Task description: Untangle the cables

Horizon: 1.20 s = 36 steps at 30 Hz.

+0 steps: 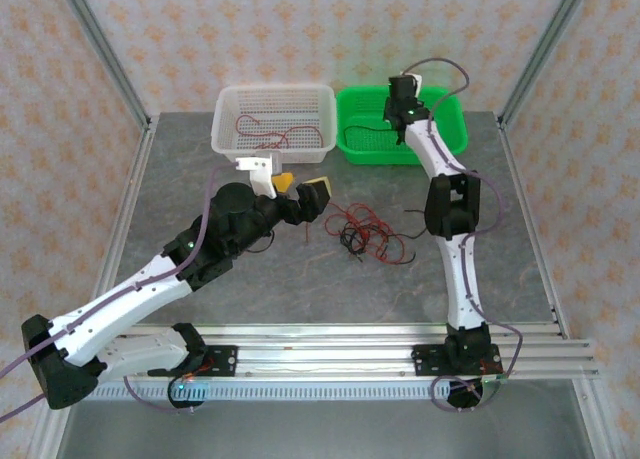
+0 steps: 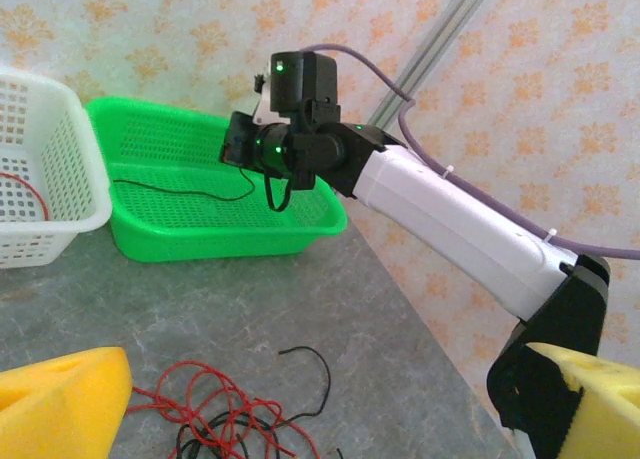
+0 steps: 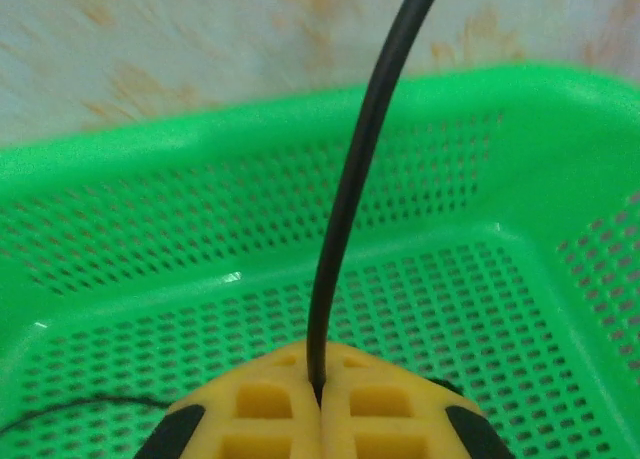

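Squinting at the right wrist view: the right gripper (image 3: 320,404) is chopped off by the bottom edge, but its yellow pads are pressed tight together with a black cable (image 3: 350,209) pinched in the seam. That cable runs up and out of the top of the frame. Most of what's behind it is the green basket (image 3: 120,169), so the gripper sits right over that.

The left gripper (image 1: 301,189) is spread wide with nothing between its pads. It hovers just left of the tangle of cables (image 1: 370,229) lying on the table (image 1: 300,309). The tangle is red and black mixed together, and I honestly can't make out which wire crosses which. The left wrist view cuts the bottom of it off too.

Containers: the white basket (image 1: 272,91) has a red cable (image 1: 275,134) squiggled on its floor. It could be more than one, too thin to count. The green basket has a black strand (image 2: 180,189) lying across its floor. I can't tell whether that's the tail of the pinched cable or a separate one.
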{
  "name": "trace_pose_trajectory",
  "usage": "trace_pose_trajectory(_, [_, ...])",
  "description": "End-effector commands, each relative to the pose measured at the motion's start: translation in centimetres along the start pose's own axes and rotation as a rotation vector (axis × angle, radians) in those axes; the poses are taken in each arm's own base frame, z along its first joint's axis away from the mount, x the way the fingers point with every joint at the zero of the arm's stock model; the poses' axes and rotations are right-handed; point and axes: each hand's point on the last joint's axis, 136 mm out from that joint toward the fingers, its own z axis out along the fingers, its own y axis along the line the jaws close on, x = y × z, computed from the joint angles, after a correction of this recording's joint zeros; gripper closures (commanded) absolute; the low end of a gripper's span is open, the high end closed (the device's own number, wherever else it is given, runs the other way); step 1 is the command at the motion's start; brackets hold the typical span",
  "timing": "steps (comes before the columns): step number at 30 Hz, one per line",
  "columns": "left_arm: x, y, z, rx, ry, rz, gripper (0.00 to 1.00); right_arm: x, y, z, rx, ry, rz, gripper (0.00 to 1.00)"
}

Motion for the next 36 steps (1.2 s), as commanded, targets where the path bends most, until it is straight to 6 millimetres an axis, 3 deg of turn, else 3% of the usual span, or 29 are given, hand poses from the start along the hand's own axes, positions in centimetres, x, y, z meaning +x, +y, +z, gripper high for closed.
trace_pose_trajectory(1, [0.0, 0.9, -0.2, -0.035, 0.002, -0.001, 0.01, 1.9, -0.3, 0.6, -0.025, 0.089, 0.047, 1.0])
trace_pose_trajectory(7, [0.9, 0.0, -0.1, 0.043, 0.012, -0.033, 0.01, 3.5, -1.5, 1.6, 0.01, 0.132, 0.01, 0.97])
trace_pose_trajectory(12, [1.6, 0.6, -0.2, 0.053, 0.009, -0.071, 0.01, 4.4, -1.7, 1.5, 0.014, 0.169, -0.022, 0.71])
trace_pose_trajectory(16, [1.7, 1.0, -0.1, 0.016, 0.035, -0.06, 0.01, 3.4, -1.5, 0.4, -0.005, 0.168, -0.026, 0.49])
trace_pose_trajectory(24, [1.4, 1.2, -0.6, 0.001, 0.031, -0.075, 0.01, -0.3, -0.9, -4.2, -0.078, 0.148, -0.015, 0.25])
trace_pose_trajectory(36, [3.1, 3.9, -1.6, -0.126, 0.081, -0.103, 0.02, -6.6, -0.9, -13.2, -0.183, 0.062, 0.033, 0.22])
